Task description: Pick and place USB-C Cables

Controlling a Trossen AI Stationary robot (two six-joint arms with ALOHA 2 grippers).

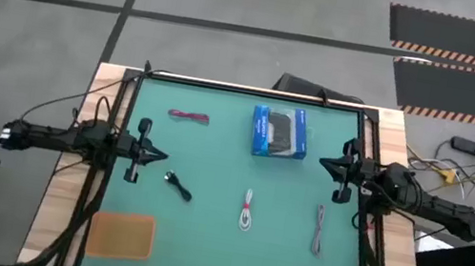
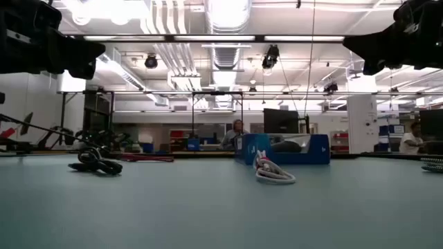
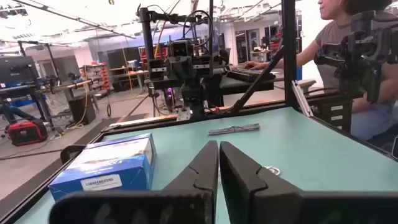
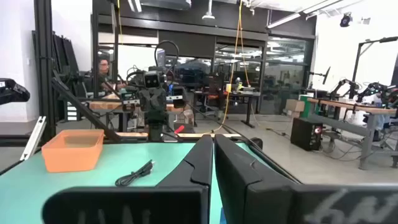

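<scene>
Evidently nothing is picked yet: the left claw [image 1: 163, 156] and right claw [image 1: 323, 164] hover clenched and empty at the green desk's [image 1: 209, 244] sides, four thin coiled USB-C cables [image 1: 188, 117] scattered between, orange plastic tray [image 1: 121, 234] presumably awaiting them.

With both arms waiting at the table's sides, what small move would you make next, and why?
Probably open the left gripper and swing it toward the black cable: its fingers are shut, that cable lies nearest, and the orange tray sits on the same side.

Grey cable [image 2: 432, 163] cut off, low view
</scene>
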